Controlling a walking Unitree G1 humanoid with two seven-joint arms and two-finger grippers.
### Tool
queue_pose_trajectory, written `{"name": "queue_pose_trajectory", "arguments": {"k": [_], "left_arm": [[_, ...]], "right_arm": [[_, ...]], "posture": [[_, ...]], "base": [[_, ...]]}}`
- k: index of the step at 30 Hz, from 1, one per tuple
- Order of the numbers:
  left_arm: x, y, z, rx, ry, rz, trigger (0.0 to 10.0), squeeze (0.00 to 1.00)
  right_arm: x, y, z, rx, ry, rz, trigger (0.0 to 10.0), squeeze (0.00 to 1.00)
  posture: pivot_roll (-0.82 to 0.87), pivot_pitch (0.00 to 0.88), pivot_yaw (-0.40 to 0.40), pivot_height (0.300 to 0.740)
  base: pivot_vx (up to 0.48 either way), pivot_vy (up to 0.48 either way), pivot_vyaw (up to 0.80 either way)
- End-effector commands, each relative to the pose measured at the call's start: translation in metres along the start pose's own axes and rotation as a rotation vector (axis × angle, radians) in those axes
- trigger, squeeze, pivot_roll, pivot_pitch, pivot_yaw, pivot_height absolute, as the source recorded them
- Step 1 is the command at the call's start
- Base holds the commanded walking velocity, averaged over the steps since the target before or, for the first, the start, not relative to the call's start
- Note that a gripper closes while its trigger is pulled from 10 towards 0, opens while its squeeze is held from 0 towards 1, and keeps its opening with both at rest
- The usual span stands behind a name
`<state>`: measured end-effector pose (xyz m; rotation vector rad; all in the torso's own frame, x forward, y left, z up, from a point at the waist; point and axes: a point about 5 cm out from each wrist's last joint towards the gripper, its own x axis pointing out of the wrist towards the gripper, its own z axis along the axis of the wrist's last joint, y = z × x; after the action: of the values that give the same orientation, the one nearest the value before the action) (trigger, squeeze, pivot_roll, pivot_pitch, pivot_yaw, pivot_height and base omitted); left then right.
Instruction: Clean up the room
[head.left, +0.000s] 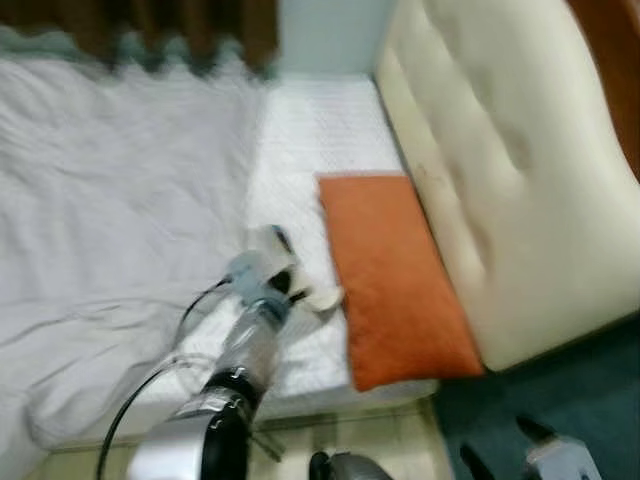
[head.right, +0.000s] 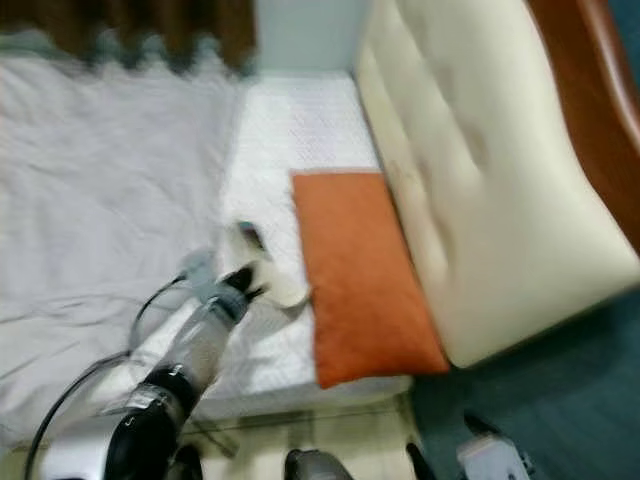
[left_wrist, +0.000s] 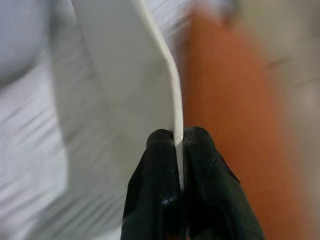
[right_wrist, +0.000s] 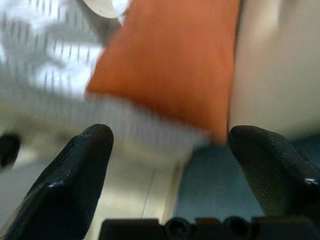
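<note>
1. The white sheet-like object (left_wrist: 131, 85), thin and flat, was clamped by one edge between the left gripper's (left_wrist: 179, 145) two black fingers, which were pressed shut on it. It was held just above the bare mattress strip (head.left: 320, 130), close beside the orange pillow (head.left: 395, 275).
2. What the white object was could not be made out: in the head views it appeared as a small pale blur at the gripper tip (head.left: 318, 297), and in the left wrist view it ran out of frame at the top.
3. All four views were blurred. The quilted pattern of the mattress strip and the folds of the white duvet (head.left: 110, 200) were soft in detail.
4. The cream padded headboard (head.left: 500, 160) was cut off at the top and right edges. Brown curtains (head.left: 150, 25) showed as a band along the top edge.
5. The left arm (head.left: 235, 370) reached forward from the lower edge over the bed corner, a black cable looping beside it.
6. The right gripper (right_wrist: 170, 145) hung low off the end of the bed, its fingers (right_wrist: 75, 170) spread wide apart with nothing between them, above pale flooring and teal floor (head.left: 560, 400).
7. Count: one orange pillow, one held white object, one duvet, two grippers.
</note>
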<state>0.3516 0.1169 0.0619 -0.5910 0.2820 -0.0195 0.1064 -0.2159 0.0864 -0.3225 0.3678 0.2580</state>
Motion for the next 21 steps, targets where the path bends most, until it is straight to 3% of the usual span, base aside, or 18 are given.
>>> {"name": "queue_pose_trajectory", "arguments": {"k": [1,4,5,6,8,10,13,14,18,20,21], "left_arm": [[-0.013,0.018,-0.037,0.025,0.166,0.078,10.0,0.00],[-0.023,0.047,-0.039,0.060,0.183,0.168,10.0,0.00],[-0.023,0.047,-0.039,0.060,0.183,0.168,10.0,0.00],[-0.028,0.063,-0.034,0.064,0.170,0.218,10.0,0.00],[-0.029,0.070,-0.031,0.093,0.167,0.234,10.0,0.00],[-0.030,0.079,-0.019,0.231,0.162,0.245,10.0,0.00],[-0.023,0.071,-0.008,0.376,0.151,0.187,10.0,0.00],[-0.021,0.068,-0.007,0.379,0.146,0.174,10.0,0.00],[-0.016,0.058,-0.005,0.343,0.138,0.159,10.0,0.00],[-0.011,0.043,-0.006,0.254,0.128,0.141,10.0,0.00],[-0.011,0.043,-0.006,0.254,0.128,0.141,10.0,0.00]], "right_arm": [[-0.004,0.004,0.010,0.009,-0.005,0.013,10.0,0.00],[-0.008,0.013,0.013,0.018,0.014,0.056,10.0,0.00],[-0.008,0.013,0.013,0.018,0.014,0.056,10.0,0.00],[-0.006,0.015,0.013,0.017,0.020,0.067,10.0,0.00],[-0.005,0.014,0.013,0.022,0.019,0.059,10.0,0.00],[-0.001,0.012,0.016,0.033,0.013,0.037,10.0,0.00],[0.002,0.014,0.018,0.044,0.013,0.023,10.0,0.00],[0.002,0.015,0.018,0.047,0.015,0.022,10.0,0.00],[0.004,0.020,0.020,0.069,-0.001,0.021,10.0,0.00],[0.006,0.034,0.026,0.166,-0.045,0.089,10.0,0.00],[0.006,0.034,0.026,0.166,-0.045,0.089,10.0,0.00]], "posture": [[-0.59,0.569,-0.243,0.740],[-0.56,0.585,-0.235,0.740],[-0.56,0.585,-0.235,0.740],[-0.55,0.590,-0.227,0.740],[-0.55,0.586,-0.218,0.740],[-0.54,0.580,-0.194,0.740],[-0.52,0.572,-0.172,0.740],[-0.51,0.571,-0.162,0.740],[-0.51,0.571,-0.151,0.740],[-0.51,0.570,-0.133,0.740],[-0.51,0.570,-0.133,0.740]], "base": [[0.000,0.000,0.00],[0.000,0.000,0.00],[0.000,0.000,0.00],[0.000,0.000,0.00],[0.000,0.000,0.00],[0.000,0.000,0.00],[0.000,0.000,0.00],[0.000,0.000,0.00],[0.000,0.000,0.00],[0.000,0.000,0.00],[0.000,0.000,0.00]]}}
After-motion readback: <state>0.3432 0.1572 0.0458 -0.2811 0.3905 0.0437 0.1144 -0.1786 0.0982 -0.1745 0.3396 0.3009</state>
